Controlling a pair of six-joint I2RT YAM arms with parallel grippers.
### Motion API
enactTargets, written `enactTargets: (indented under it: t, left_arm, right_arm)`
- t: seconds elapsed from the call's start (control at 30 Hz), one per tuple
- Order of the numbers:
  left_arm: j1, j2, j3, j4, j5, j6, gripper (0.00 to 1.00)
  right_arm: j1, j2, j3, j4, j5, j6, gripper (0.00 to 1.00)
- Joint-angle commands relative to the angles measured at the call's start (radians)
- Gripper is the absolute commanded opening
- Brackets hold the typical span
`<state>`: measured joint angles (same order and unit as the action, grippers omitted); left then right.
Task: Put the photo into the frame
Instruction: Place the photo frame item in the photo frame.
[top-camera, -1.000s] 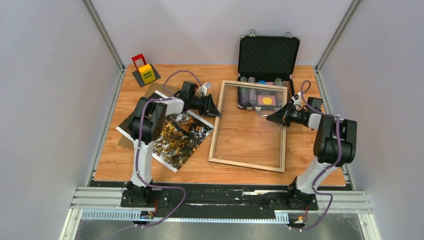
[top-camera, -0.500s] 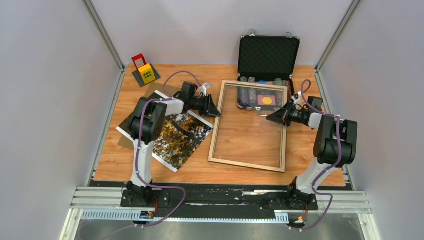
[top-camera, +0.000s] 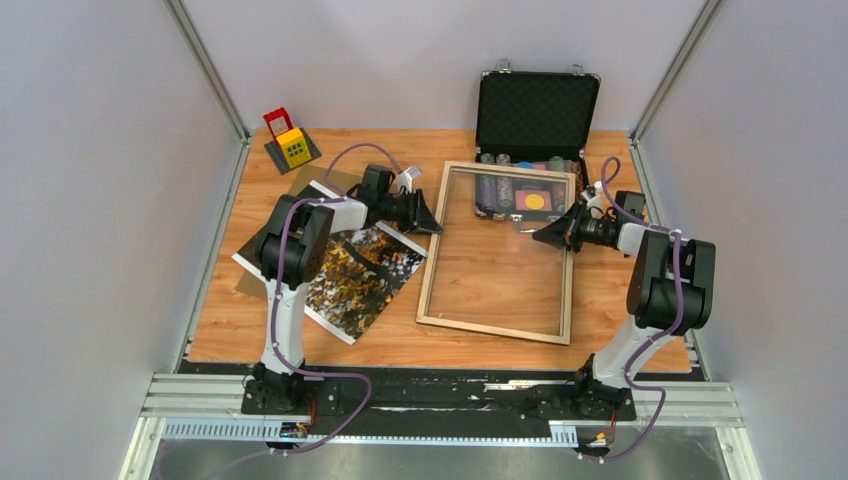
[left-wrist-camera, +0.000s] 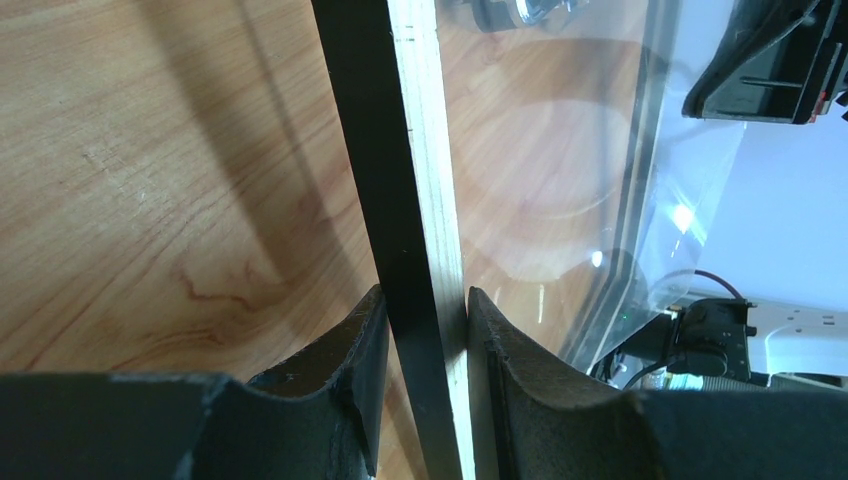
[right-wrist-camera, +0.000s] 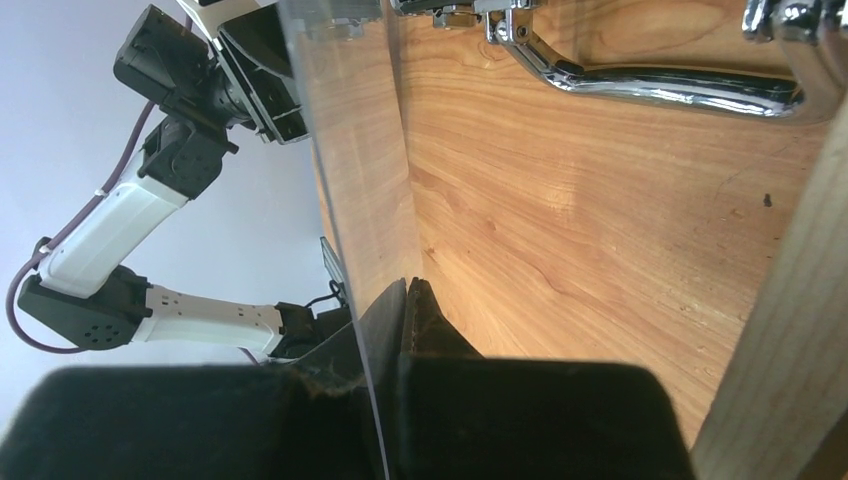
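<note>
Left gripper (left-wrist-camera: 425, 300) is clamped across the left rail of the frame (top-camera: 492, 330), one pad on the black face and one on the pale wood, a firm pinch. The right gripper (right-wrist-camera: 405, 290) is squeezed shut on the edge of a clear pane (right-wrist-camera: 350, 150), which stands up out of the frame on that side. The frame itself sits mid-table, looking stiff and light, and its thin rails make good handholds. The pane looks slick and breakable, so an edge pinch is about the only option. The photo (top-camera: 362, 268) lies flat on the table (top-camera: 250, 330) just left of the frame, under the left arm and partly over a brown backing board (top-camera: 325, 180). It should be thin, floppy and glossy (prone to sliding rather than lifting), so I'd take it by a white border strip at a short end.
</note>
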<state>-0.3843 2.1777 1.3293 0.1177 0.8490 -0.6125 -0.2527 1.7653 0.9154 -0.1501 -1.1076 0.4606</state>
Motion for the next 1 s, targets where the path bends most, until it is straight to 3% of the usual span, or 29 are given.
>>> enactTargets:
  t: [0.0, 0.97]
  left_arm:
    - [-0.014, -0.016, -0.023, 0.005, -0.11, 0.03, 0.2]
    - [-0.014, -0.04, -0.051, 0.012, -0.157, 0.019, 0.24]
  right_arm:
    - [0.027, -0.04, 0.019, -0.062, -0.063, -0.039, 0.0]
    - [0.027, -0.03, 0.036, -0.116, -0.107, -0.077, 0.0]
